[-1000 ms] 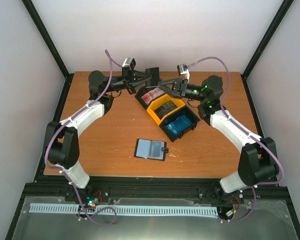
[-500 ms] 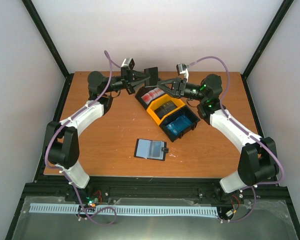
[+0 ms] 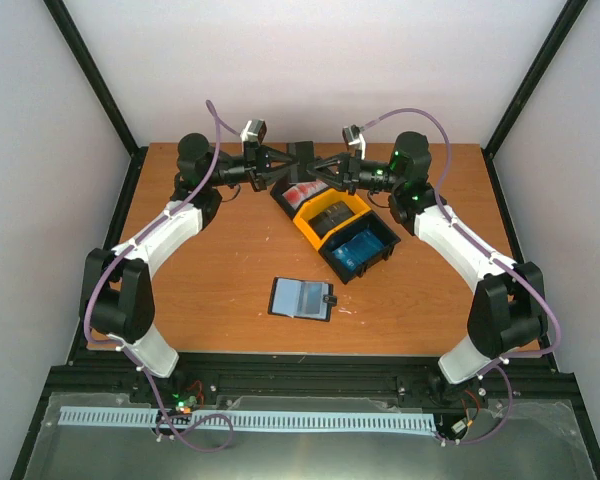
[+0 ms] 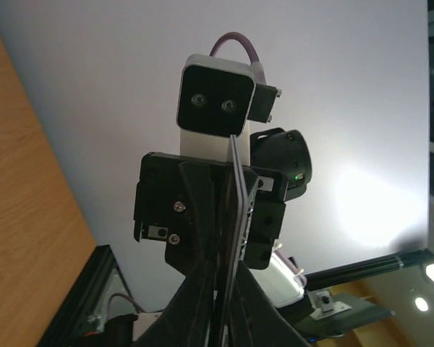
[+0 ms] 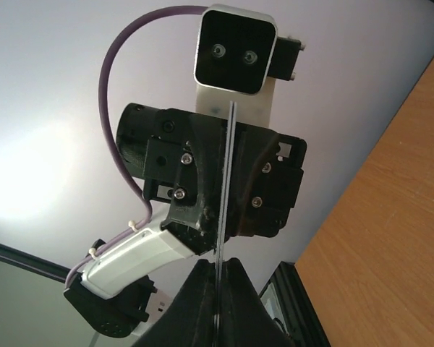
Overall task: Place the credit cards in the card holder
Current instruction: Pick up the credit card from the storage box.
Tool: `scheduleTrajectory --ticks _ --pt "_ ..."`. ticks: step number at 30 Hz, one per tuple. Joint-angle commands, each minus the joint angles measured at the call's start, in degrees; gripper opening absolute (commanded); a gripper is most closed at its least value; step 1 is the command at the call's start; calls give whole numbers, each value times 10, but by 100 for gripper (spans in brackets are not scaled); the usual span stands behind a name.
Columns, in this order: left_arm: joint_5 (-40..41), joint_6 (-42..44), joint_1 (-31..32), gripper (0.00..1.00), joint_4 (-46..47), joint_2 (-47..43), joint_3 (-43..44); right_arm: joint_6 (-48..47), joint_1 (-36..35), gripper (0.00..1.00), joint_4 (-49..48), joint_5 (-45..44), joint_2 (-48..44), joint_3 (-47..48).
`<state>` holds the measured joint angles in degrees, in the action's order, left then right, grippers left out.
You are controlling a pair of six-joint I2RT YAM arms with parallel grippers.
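A dark credit card (image 3: 302, 150) hangs in the air above the back of the table, pinched from both sides. My left gripper (image 3: 286, 163) comes at it from the left and my right gripper (image 3: 320, 165) from the right, tips almost touching. The left wrist view has the card (image 4: 235, 188) edge-on between my left gripper's (image 4: 222, 264) closed fingers. In the right wrist view the card (image 5: 226, 173) runs edge-on into my right gripper (image 5: 218, 262), shut on it. The black card holder (image 3: 302, 298) lies open on the table near the front, grey-blue pockets up.
A joined black-yellow-black bin (image 3: 332, 220) sits diagonally just below the grippers. Its far compartment holds red-and-white cards (image 3: 302, 190), and its near compartment holds blue cards (image 3: 360, 247). Black frame posts stand at the table's back corners.
My right gripper has moved left to the card held by the left gripper and shut on it. The left gripper has sunk slightly, card still in it.
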<state>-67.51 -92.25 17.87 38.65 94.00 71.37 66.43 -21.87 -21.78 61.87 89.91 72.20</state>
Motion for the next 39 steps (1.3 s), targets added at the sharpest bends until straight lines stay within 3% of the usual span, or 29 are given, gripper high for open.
scheduleTrajectory --ticks 1,8,14,15,18,20,28,39 --pt "-40 77 7 10 -62 -22 28 -6 -7 3 16 -5 16 24" --pt "-27 149 7 16 -149 -21 32 -23 -6 3 38 -19 8 34" --pt "-20 184 -2 1 -180 -25 27 -30 5 3 46 -16 -11 18" --pt "-21 185 -3 1 -179 -26 26 -29 8 6 40 -12 -15 14" --pt "-26 179 -6 1 -174 -32 28 -17 12 29 1 -6 -25 -6" --pt "-32 165 -6 1 -162 -35 28 -14 12 36 -8 3 -27 -11" --pt "-49 86 -8 1 -71 -44 24 -13 13 34 -28 11 -31 -31" --pt "-48 73 -8 1 -54 -46 20 -30 1 31 -20 25 -23 -17"
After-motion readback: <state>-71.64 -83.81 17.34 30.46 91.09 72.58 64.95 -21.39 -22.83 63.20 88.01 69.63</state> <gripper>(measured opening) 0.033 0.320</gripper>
